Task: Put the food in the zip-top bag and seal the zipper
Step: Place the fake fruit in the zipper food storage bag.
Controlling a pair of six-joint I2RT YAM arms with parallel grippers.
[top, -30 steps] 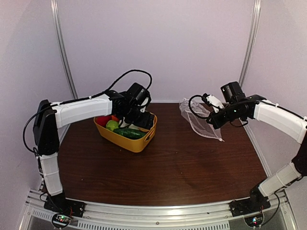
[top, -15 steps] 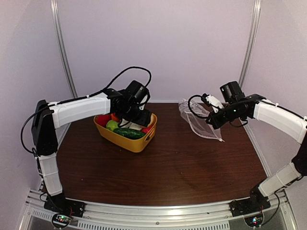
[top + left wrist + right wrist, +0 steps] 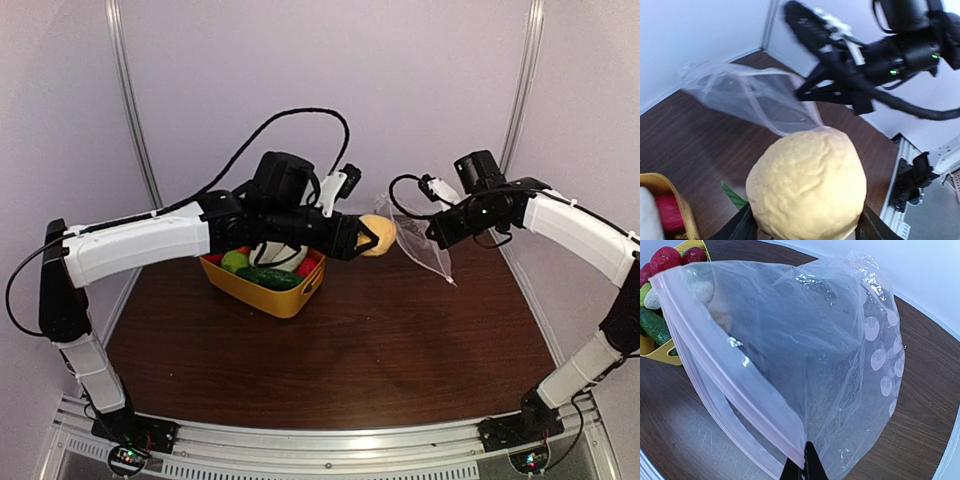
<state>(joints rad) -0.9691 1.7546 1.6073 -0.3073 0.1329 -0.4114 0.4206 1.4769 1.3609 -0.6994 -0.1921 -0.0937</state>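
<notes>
My left gripper [image 3: 368, 238] [image 3: 805, 227] is shut on a yellow-tan lumpy piece of food [image 3: 378, 236] [image 3: 807, 185], held in the air just left of the zip-top bag [image 3: 420, 246] [image 3: 750, 97]. The bag [image 3: 805, 340] is clear with white dots and hangs above the table with its mouth gaping toward the food. My right gripper [image 3: 434, 230] [image 3: 802, 469] is shut on the bag's mouth edge, pinching the pale pink zipper [image 3: 725, 375]. More food lies in the yellow tub [image 3: 270, 297]: a dark green cucumber [image 3: 268, 278], a green piece [image 3: 234, 261] and red pieces [image 3: 665, 259].
The yellow tub [image 3: 660, 354] stands on the dark brown table [image 3: 380, 350] at the back left, below my left forearm. Pale walls close in the back and sides. A black cable [image 3: 290, 125] loops above the left arm.
My left gripper came up out of the tub holding the yellow-tan piece and swung right to the bag's mouth. My right gripper lifted the bag slightly.
</notes>
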